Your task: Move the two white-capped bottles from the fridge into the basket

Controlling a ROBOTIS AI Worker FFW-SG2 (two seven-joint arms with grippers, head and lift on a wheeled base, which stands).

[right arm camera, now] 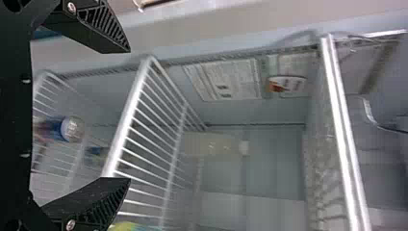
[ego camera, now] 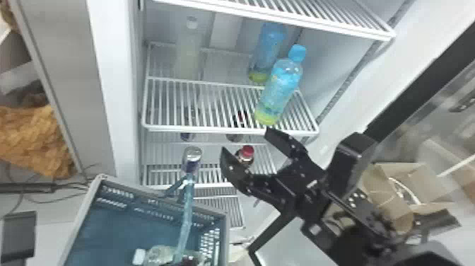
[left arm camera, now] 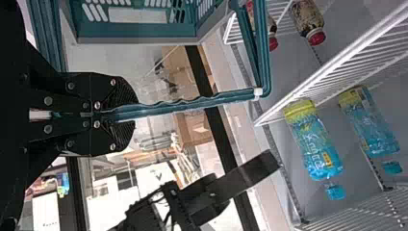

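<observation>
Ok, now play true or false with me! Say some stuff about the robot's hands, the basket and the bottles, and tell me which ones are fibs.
1. The left gripper is holding the thin teal handle of the teal plastic basket. True.
2. All the white-capped bottles are in the basket. False: one pale white-capped bottle stands on a fridge shelf.
3. The right gripper has its black fingers apart. True.
4. The blue-capped bottles are lower than the red-capped one. False: the two blue-capped bottles stand on a higher shelf than the red-capped bottle.
</observation>
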